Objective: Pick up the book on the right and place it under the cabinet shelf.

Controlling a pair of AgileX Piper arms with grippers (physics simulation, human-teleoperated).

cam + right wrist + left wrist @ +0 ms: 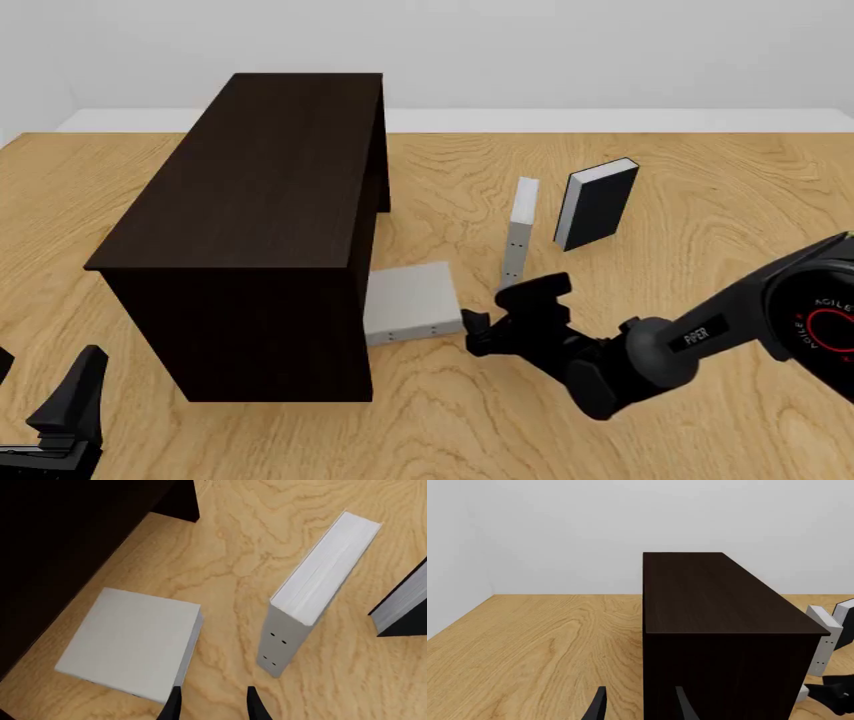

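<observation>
The book (411, 302) lies flat mid-bench, its left part tucked under the cabinet (254, 215). The right gripper (514, 318), much nearer than the left gripper (54, 420), hovers just beside its right edge, open and empty. The left gripper's jaws stand apart, holding nothing.

Three books (412, 302), one cabinet (247, 200), two end effectors (501, 318).

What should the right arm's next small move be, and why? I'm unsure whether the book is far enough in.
Probably nudge the book further left. It lies flat on the table, only its left edge beneath the cabinet shelf, most of its cover exposed. The right gripper sits open just beside its right edge, holding nothing.
</observation>
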